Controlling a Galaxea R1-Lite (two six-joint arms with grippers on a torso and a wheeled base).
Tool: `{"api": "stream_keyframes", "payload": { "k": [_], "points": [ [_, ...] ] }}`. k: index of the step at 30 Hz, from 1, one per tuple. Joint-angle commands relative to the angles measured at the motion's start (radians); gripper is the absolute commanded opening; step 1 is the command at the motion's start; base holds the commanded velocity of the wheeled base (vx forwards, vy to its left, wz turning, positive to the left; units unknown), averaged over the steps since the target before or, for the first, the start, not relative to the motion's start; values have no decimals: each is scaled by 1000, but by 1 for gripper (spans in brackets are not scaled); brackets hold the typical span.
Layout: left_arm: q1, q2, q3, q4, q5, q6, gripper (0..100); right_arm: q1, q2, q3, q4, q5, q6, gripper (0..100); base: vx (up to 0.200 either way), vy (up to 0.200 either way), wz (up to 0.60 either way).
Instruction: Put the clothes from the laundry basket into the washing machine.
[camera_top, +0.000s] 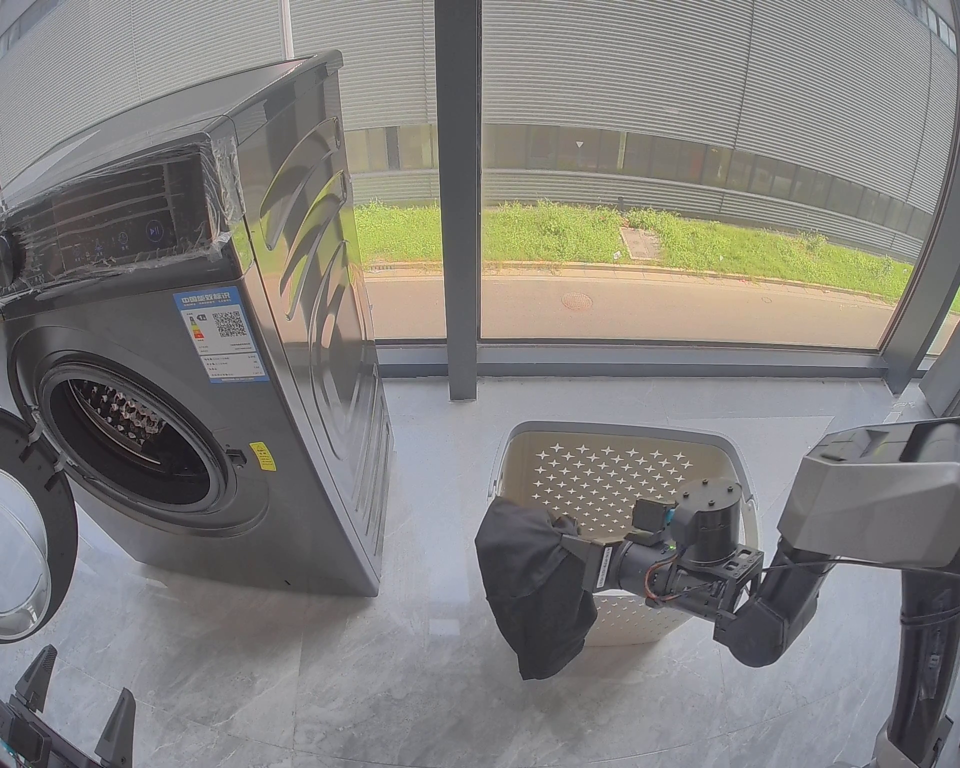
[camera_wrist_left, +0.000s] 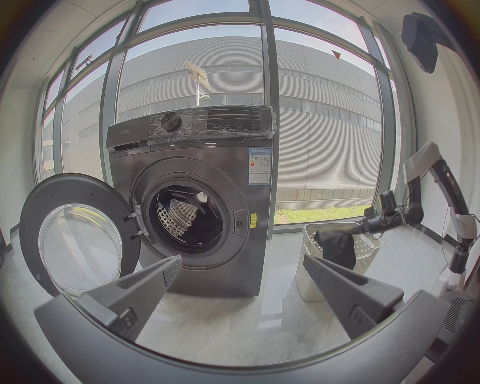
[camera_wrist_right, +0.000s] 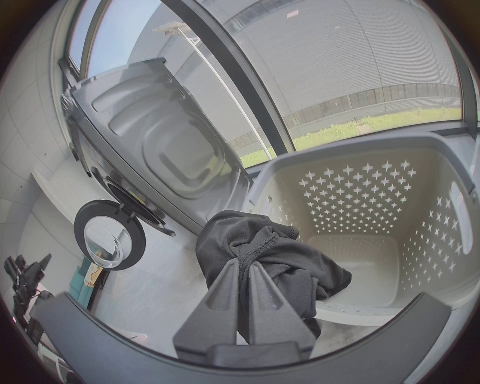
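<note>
Nearest, at the left: the left gripper (camera_wrist_left: 241, 262) hangs low over the pale marble floor (camera_top: 400, 680), its two dark fingers spread wide with nothing between them.

Middle ground, right: the right gripper (camera_wrist_right: 245, 267) has its fingers pressed together on a fold of the black garment (camera_top: 535, 590). The cloth hangs in a bunch at the near left corner of the laundry basket (camera_top: 610, 430), part of it lying over the rim. The basket is cream plastic, its walls pierced with star-shaped holes, and stands on the floor.

Middle ground, left: the grey washing machine (camera_top: 300, 350), just left of the basket, with its round door (camera_wrist_left: 80, 235) swung fully open to the left and the metal drum (camera_top: 130, 430) exposed. Clear film covers the control panel (camera_top: 120, 220). On the front, right of the opening, sit a blue-topped energy label (camera_top: 222, 335) with a QR code, its print too small to read, and below it a small yellow sticker (camera_top: 263, 456).

Far: a glass wall with a dark post (camera_top: 458, 200); outside, a strip of grass (camera_top: 600, 235).
</note>
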Motion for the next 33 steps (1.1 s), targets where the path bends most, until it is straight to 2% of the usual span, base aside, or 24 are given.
{"api": "stream_keyframes", "payload": {
  "k": [1,8,11,14,17,18,21,25,27,29,30,33],
  "points": [
    [0,-16,16,0,2,0,100,20,-265,97,-9,-6,-3,0,0,0,0],
    [0,-16,16,0,4,-8,100,114,-608,208,-3,-26,-17,0,0,0,0],
    [0,-16,16,0,10,-8,100,126,-734,208,9,-29,-77,0,0,0,0],
    [0,-16,16,0,8,-8,100,101,-770,206,6,-40,-149,0,0,0,0],
    [0,-16,16,-2,8,-13,100,37,-774,186,-1,-63,-218,0,0,0,0],
    [0,-16,16,-2,8,-13,100,35,-774,185,-1,-63,-221,0,0,0,0],
    [0,-16,16,-2,8,-13,100,-8,-780,143,15,-69,-283,0,0,0,0],
    [0,-16,16,-2,8,-11,100,-72,-788,123,77,-75,-301,0,0,0,0],
    [0,-16,16,-2,8,-13,100,-120,-816,114,155,-116,-301,0,0,0,0],
    [0,-16,16,-2,8,-13,100,-120,-829,109,175,-130,-301,0,0,0,0],
    [0,-16,16,-2,8,-13,100,-116,-866,103,212,-156,-301,0,0,0,0],
    [0,-16,16,-2,8,-11,100,-98,-928,91,259,-169,-306,0,-133,0,0]
  ]
}}
